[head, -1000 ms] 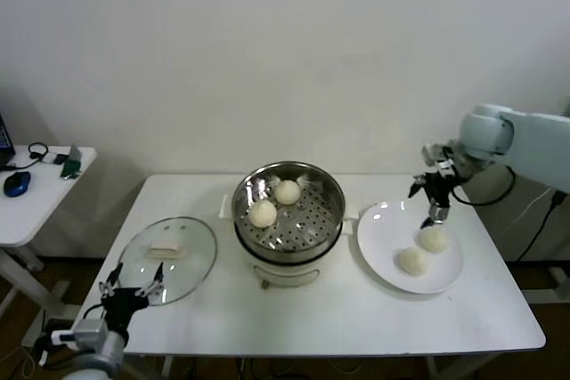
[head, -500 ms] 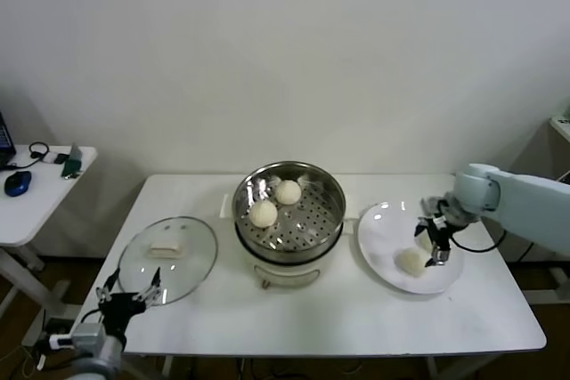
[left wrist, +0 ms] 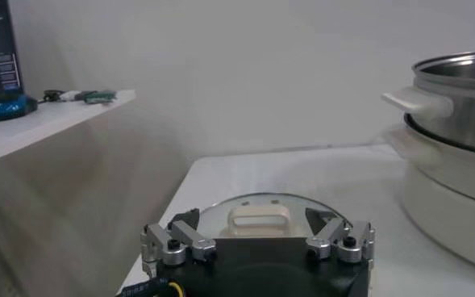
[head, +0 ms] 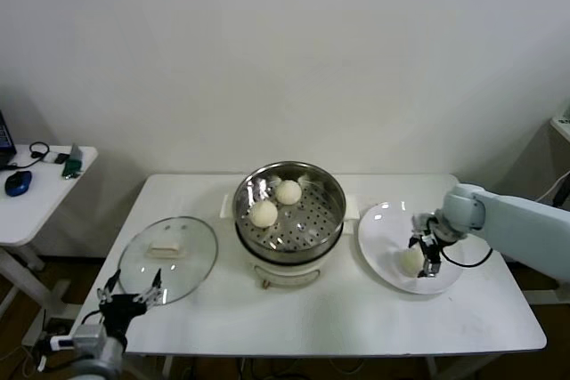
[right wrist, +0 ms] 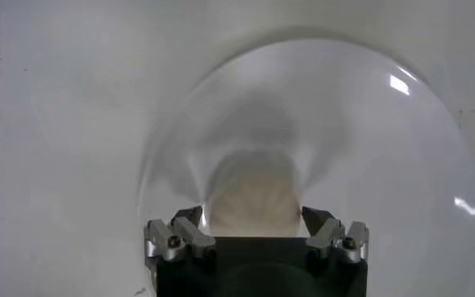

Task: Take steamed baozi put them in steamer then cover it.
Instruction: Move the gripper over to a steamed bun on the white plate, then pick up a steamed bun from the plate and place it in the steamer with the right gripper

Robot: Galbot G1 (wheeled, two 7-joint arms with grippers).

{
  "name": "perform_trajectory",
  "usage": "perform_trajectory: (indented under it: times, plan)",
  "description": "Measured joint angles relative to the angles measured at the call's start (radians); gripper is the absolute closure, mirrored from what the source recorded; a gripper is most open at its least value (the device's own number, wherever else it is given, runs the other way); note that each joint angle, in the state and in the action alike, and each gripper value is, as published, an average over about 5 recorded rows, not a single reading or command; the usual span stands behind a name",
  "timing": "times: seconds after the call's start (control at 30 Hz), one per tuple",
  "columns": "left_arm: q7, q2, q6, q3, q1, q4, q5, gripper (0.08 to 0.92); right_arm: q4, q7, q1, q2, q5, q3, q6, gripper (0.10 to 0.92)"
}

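With two baozi (head: 274, 203) already sitting in the steamer (head: 289, 214) at frame centre, I've got my right gripper (head: 422, 254) open around one on the plate (head: 383, 229), while my left gripper (head: 130, 294) idles open lower left by the cover (head: 167, 259), still off.

I see two cream-white round dough buns (head: 274, 203) at 10 o'clock in shiny perforated steel steamer (head: 329, 216) | third bun (head: 411, 260) on plate | clear glass steel-rimmed lid (head: 167, 258) flat at steamer's 9 o'clock

The head view looks down from the bench's (head: 338, 313) front edge. The left wrist view sits low by the front-left corner; the right wrist view looks straight down, close, near the right edge.
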Motion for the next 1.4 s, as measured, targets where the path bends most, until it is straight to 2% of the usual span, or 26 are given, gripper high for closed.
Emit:
perform_trajectory:
  times: [0.1, 0.43, 0.7, 1.1, 1.4]
  plan:
    - [0.000, -0.001, 0.000, 0.002, 0.000, -0.002, 0.003, 0.177, -0.007, 0.004, -0.005, 0.004, -0.010, 0.008, 0.002, 0.288]
    - [0.000, -0.003, -0.004, 0.002, 0.009, -0.008, 0.008, 0.177, -0.005, -0.005, 0.009, 0.011, -0.034, 0.011, 0.037, 0.301]
    - [0.001, -0.005, -0.002, 0.000, 0.013, -0.022, 0.021, 0.177, 0.010, -0.051, 0.222, 0.047, -0.003, -0.104, 0.161, 0.309]
    - [0.002, -0.005, 0.000, -0.010, 0.017, -0.035, 0.029, 0.177, 0.080, -0.128, 0.670, 0.220, 0.104, -0.243, 0.414, 0.313]
    - [0.005, -0.016, -0.001, -0.018, 0.010, -0.036, 0.033, 0.177, 0.241, -0.108, 0.763, 0.380, 0.066, -0.274, 0.507, 0.313]
